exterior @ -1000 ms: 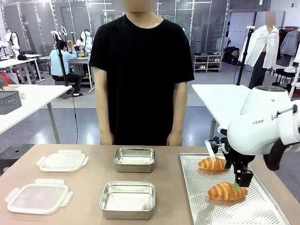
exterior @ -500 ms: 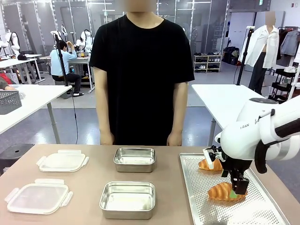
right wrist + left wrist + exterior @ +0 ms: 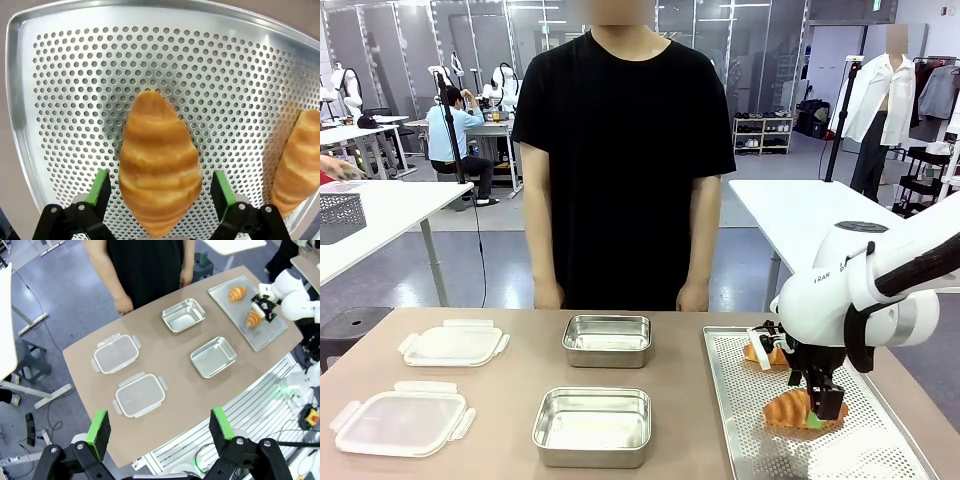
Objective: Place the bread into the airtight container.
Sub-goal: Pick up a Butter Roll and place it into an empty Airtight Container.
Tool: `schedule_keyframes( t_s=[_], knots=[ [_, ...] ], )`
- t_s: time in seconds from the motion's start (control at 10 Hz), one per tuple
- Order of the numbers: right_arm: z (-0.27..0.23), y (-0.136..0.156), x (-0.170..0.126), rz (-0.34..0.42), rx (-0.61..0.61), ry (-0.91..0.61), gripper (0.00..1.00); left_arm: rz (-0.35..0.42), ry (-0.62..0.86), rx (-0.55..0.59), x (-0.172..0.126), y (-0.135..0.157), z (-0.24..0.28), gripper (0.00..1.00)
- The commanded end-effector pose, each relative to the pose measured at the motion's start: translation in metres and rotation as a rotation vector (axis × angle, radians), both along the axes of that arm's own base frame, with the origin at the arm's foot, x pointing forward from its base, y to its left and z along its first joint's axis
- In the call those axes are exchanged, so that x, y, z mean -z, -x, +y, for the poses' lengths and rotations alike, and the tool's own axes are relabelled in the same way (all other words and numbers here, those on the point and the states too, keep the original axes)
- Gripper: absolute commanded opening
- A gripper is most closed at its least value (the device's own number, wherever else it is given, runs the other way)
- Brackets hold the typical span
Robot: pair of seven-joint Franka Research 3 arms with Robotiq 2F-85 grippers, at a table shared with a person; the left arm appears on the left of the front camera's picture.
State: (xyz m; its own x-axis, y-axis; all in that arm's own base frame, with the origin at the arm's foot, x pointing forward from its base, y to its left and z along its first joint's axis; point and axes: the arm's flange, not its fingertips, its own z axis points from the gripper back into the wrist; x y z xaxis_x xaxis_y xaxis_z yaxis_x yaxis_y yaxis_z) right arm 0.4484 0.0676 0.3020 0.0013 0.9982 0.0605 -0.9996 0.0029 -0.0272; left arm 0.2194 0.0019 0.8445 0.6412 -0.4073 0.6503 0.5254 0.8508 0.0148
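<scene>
– Under your right gripper, seen from the front, what lies there?
– The croissant, on the perforated tray. The fingers reach down over the end of it on the arm's side; from here I can't tell whether they touch. The steel container you need is well off to that gripper's left, across the table.
– And the left wrist view?
– Your left gripper hangs high with its fingers spread and nothing between them. The croissant is far ahead of it, right at the right gripper. The right arm is plainly the nearer one.
– Then the right wrist view. How does the bread lie?
– Between the spread fingers of your right gripper. The croissant has its long axis crossing the line between the two pads at about a right angle, thick middle between them. A sliver of tray shows on either side, so you aren't pinching it yet. The second croissant lies out past one finger, apart from the first. I judge a straight close would catch the short width.
</scene>
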Motion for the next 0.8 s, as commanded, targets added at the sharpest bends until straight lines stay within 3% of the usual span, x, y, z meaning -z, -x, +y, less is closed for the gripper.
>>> schedule_keyframes(
  t_s=[0.0,0.1,0.6,0.7],
  knots=[
    [-0.003,-0.009,0.006,0.005,-0.015,-0.006,1.00,0.000,-0.007,0.006,-0.002,0.000,-0.001,1.00],
    [-0.003,-0.009,0.007,0.013,-0.017,0.000,1.00,0.000,-0.007,0.006,-0.002,0.000,-0.001,1.00],
    [-0.009,-0.008,0.003,0.017,-0.015,0.012,0.54,0.000,-0.007,0.006,-0.002,0.000,-0.001,1.00],
    [-0.008,-0.003,-0.008,0.017,-0.017,-0.004,0.62,0.000,-0.007,0.006,-0.002,0.000,-0.001,1.00]
  ],
)
